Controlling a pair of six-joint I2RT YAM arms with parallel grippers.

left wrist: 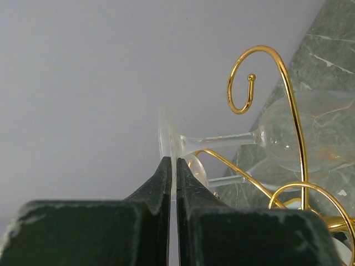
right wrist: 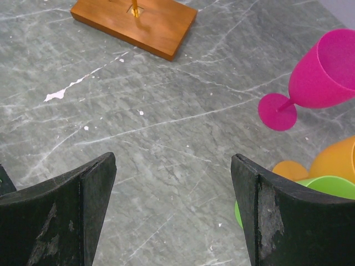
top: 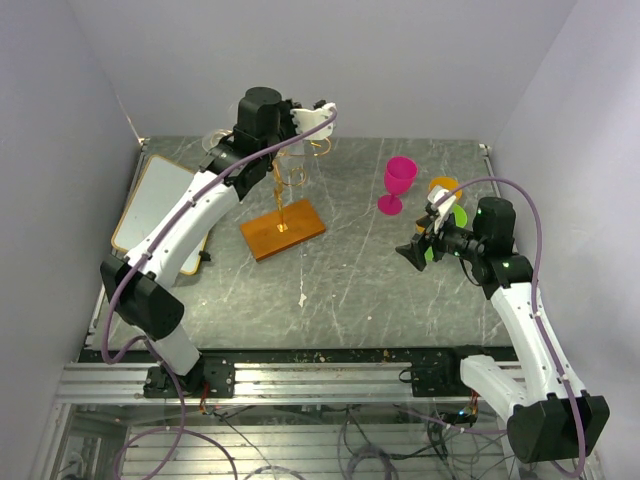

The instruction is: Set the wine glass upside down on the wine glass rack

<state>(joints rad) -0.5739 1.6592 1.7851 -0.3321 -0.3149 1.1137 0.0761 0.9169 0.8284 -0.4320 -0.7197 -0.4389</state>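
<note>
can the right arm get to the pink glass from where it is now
Probably yes: the right gripper is open and empty, and nothing stands between it and the upright pink glass. The orange glass and green glass stand aside.

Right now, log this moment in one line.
left hand: shut on clear wine glass | position: at wine glass rack | right hand: open, empty

Left arm (top: 190,215): stretched from lower left to upper centre of the top view. Left hand (left wrist: 173,162): fingers pinched onto the wine glass (left wrist: 222,142) foot. Right arm (top: 530,320): bent, lower right. Right hand (right wrist: 173,163): fingers spread wide, angled downward.
</note>
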